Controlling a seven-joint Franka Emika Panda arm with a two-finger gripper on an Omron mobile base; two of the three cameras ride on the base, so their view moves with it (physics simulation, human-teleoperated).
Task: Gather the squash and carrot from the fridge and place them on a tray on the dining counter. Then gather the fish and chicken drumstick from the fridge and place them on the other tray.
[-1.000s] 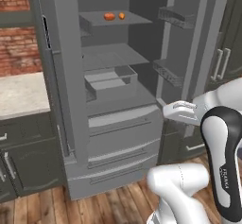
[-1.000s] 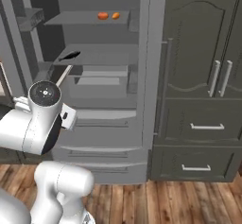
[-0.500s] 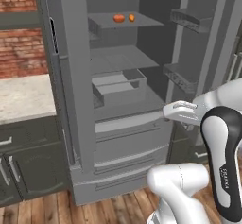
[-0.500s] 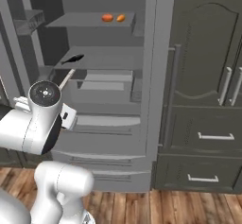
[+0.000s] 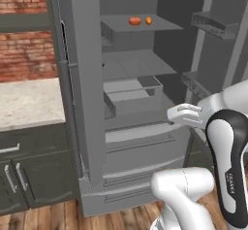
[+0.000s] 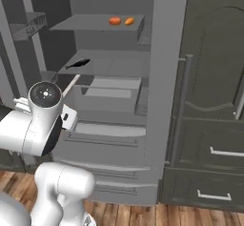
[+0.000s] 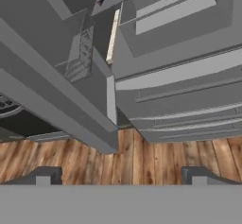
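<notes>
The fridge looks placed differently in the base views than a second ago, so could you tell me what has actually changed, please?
Only the base has moved: the whole picture slides right in both base views, so the camera shifted, not the things. The fridge is open as before, the two orange items sit on the top shelf and the fish on the middle one. The pincer remains open and empty.

The base has driven closer to the open fridge [image 5: 131, 127]: its shelves now loom larger and nearer ahead of the hand.
</notes>
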